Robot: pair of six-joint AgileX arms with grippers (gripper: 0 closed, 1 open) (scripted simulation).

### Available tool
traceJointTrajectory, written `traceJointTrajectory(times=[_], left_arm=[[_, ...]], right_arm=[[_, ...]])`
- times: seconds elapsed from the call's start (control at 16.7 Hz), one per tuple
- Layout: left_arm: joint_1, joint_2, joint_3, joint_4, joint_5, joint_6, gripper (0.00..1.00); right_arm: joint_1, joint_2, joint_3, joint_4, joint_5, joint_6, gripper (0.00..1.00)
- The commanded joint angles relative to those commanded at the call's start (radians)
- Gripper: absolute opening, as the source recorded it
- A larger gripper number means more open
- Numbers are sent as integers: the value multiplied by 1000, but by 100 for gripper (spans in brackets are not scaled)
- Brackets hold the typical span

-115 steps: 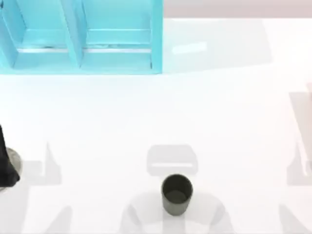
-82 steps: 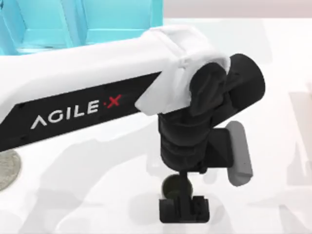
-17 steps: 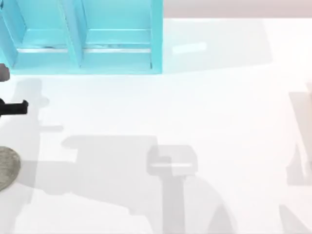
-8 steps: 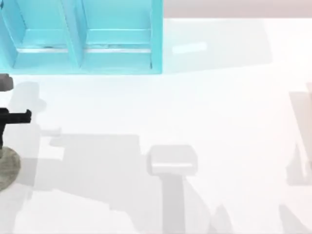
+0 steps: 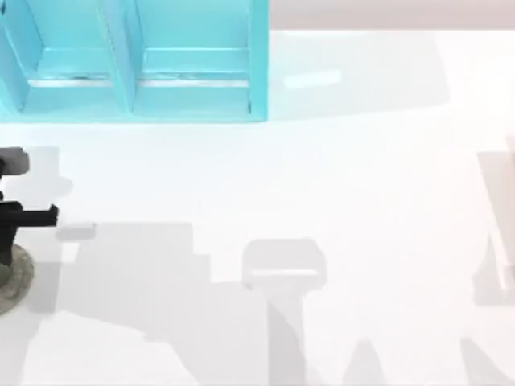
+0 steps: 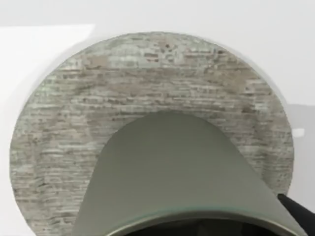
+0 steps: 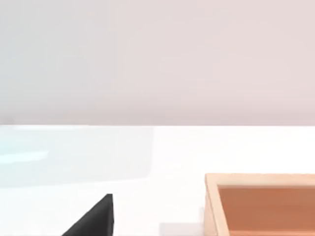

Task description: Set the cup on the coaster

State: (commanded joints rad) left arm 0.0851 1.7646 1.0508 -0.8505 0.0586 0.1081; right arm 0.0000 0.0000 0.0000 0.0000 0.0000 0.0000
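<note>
L gripper [image 5: 10,229] sits at the far left edge of the bench [image 5: 338,185] in the top view, a dark block w/ a black bar sticking out to the right, directly over the coaster [image 5: 18,281], which peeks out as a grey-beige arc at that same left edge. Left wrist view: the cup [image 6: 172,172] is close up, grey-olive wall and rim, w/ the coaster [image 6: 64,123] spread behind and around it, pale brick-like texture. Cup lines up over the disc, roughly centred; can't tell if its base is touching yet. One black fingertip [image 6: 298,211] shows hard against the cup's side, so the L jaws look clamped on the cup.

R arm parked off the right side of the bench; right wrist view has a black finger [image 7: 96,219] at the frame edge, a tan wooden box [image 7: 261,204] on the bench nearby — can't tell how the R jaws stand.

Turquoise shelf unit [image 5: 137,60] stands at the back left of the bench, well apart from the coaster.
</note>
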Motion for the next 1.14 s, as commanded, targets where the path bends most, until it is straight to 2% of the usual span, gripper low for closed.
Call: traceJointTrajectory(times=[0.78,1.14], left_arm=[[0,0,0,0,0,0,98],[0,0,0,0,0,0,100]], right_arm=[[0,0,0,0,0,0,100],[0,0,0,0,0,0,100]])
